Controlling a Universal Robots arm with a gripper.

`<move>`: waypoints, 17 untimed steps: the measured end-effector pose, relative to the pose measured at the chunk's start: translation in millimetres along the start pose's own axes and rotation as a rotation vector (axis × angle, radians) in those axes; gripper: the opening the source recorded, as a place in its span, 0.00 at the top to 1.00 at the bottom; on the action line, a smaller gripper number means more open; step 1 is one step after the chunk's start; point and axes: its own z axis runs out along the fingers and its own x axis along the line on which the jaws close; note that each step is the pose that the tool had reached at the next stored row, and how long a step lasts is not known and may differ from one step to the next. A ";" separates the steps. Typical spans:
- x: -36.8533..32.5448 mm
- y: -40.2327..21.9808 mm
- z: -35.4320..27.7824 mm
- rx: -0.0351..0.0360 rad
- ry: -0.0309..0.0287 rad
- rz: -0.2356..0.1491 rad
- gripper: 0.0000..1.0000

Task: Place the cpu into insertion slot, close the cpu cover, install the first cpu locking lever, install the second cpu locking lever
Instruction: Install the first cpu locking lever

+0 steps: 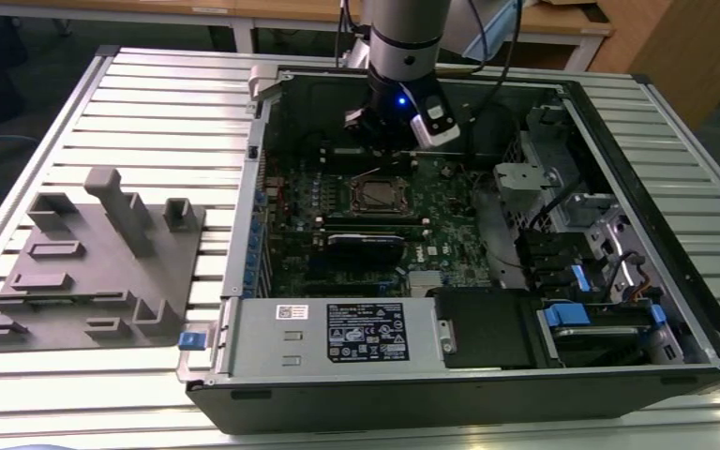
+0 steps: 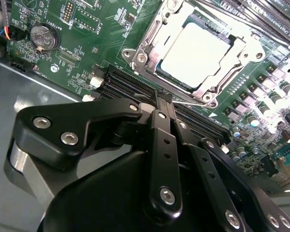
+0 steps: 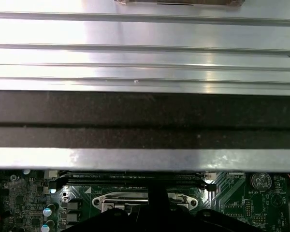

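Gripper fingers pressed together, holding nothing, tips over memory slots; cpu seated in insertion slot just beyond fingertips; cpu cover apparently down over it; lever step likely in hand: push with closed tips, steadily, clear of slots.

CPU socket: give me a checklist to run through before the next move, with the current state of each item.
1. cpu seated in the insertion slot: ok, its pale top lies flat inside the frame.
2. cpu cover down over the cpu: ok.
3. Both locking levers latched: cannot tell.
4. tool empty: ok, shut with nothing between its fingers.
5. tool off the cover: ok, its tips sit by the memory slots beside the socket.
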 end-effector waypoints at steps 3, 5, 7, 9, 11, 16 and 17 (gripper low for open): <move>0.0 0.0 0.1 0.0000 0.0002 0.000 0.89; -0.4 -0.2 1.1 0.0000 0.0003 0.000 0.89; -0.9 -0.4 2.7 0.0001 0.0003 0.000 0.89; -1.4 -0.6 4.3 0.0001 0.0003 0.000 0.89; -1.8 -0.8 6.0 0.0000 0.0002 0.000 0.89; -2.3 -1.4 10.5 0.0001 0.0002 0.000 0.89; -2.3 -1.4 11.2 0.0001 0.0002 0.000 0.89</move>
